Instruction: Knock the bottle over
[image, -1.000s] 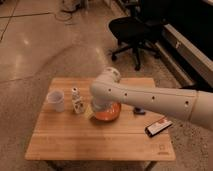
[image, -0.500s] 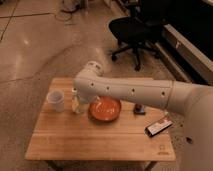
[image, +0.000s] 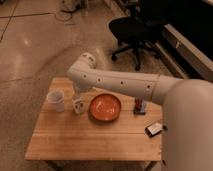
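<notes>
The small white bottle (image: 78, 105) with a dark label stands on the wooden table (image: 90, 140), just right of the white cup (image: 56, 100). It looks upright. My white arm reaches in from the right, and its bend sits above the table's back left. My gripper (image: 76, 92) hangs down from that bend, directly above and behind the bottle's cap, very close to it. I cannot tell whether it touches the bottle.
An orange bowl (image: 105, 107) sits right of the bottle. A small reddish-brown object on a blue base (image: 139, 106) stands further right. A black device (image: 154, 129) lies near the right edge. A black office chair (image: 132, 30) stands behind the table.
My arm has swung left across the table, from over the orange bowl to just above the bottle. The bowl now shows in full. The bottle and cup have stayed in place.
</notes>
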